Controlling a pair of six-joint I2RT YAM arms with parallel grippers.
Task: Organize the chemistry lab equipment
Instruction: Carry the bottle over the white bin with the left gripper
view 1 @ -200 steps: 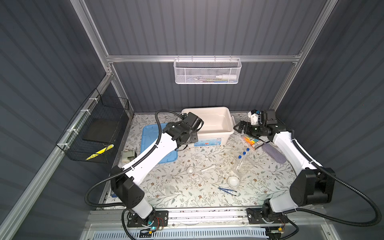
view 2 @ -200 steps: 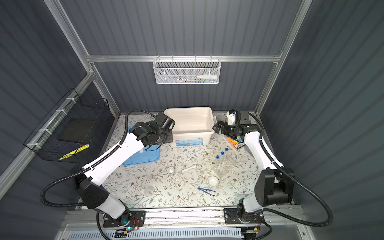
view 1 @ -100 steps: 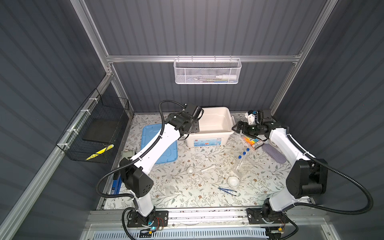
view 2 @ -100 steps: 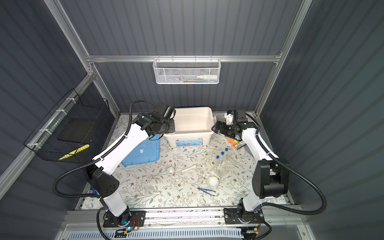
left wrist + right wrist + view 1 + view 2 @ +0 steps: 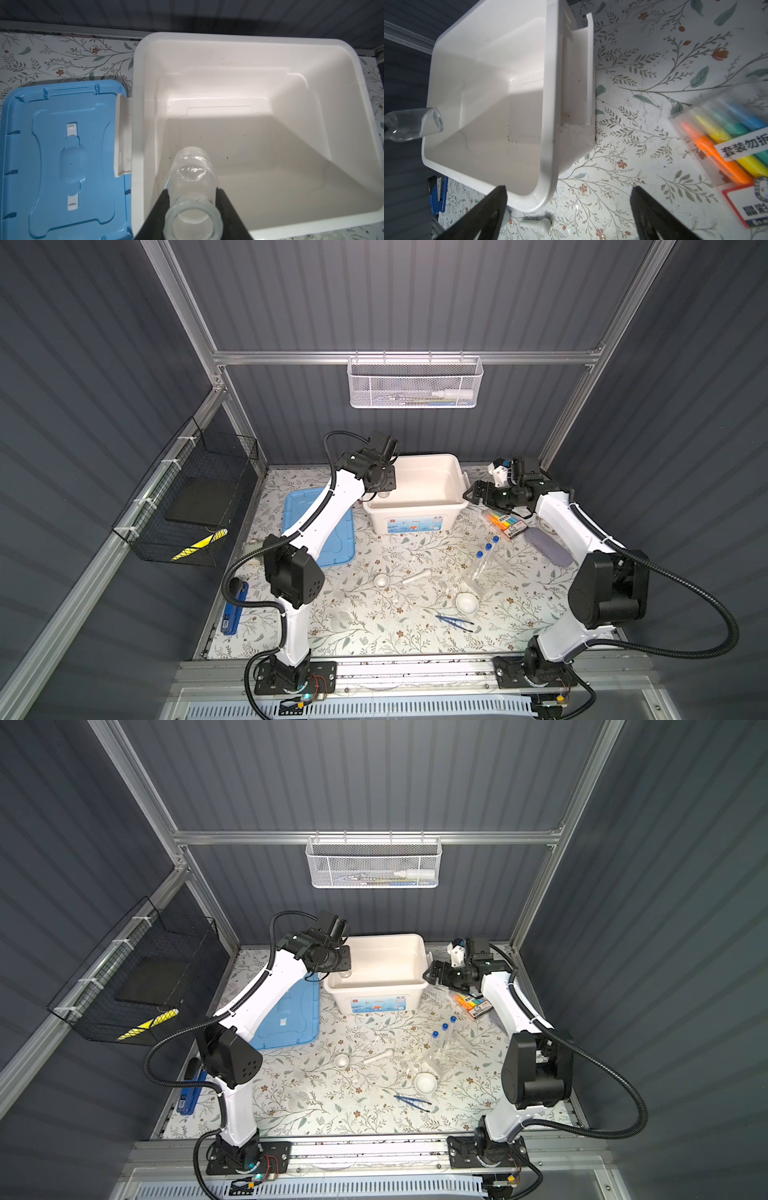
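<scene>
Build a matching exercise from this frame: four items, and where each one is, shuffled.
Items
1. glass bottle
2. blue lid
3. marker pack
4. tweezers

Places
a. flat on the table, left of the white bin in both top views
b. near the table's front edge, beside a white dish
c. clamped in the left gripper over the white bin's open top
d. on the table right of the white bin, near the open right gripper

Pairs: 1-c, 2-a, 3-d, 4-b
</scene>
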